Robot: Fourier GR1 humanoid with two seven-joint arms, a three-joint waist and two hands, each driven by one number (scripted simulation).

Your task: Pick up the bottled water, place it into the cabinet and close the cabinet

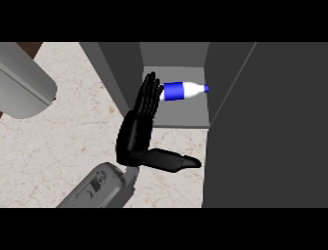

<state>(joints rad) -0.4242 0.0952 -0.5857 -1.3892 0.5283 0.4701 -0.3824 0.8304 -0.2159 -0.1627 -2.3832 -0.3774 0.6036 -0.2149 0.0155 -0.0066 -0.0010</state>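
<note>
Bottle [185, 91], round, blue-banded white, lying in boxy grey cabinet [181, 116] beside flat, straight-fingered left hand [141, 123]

No text, brand, number or sign could be read anywhere. The white plastic water bottle [188, 91], lying inside the dark grey cabinet [174, 53], wore a plain blue band [173, 91], but no lettering showed on it.
</note>
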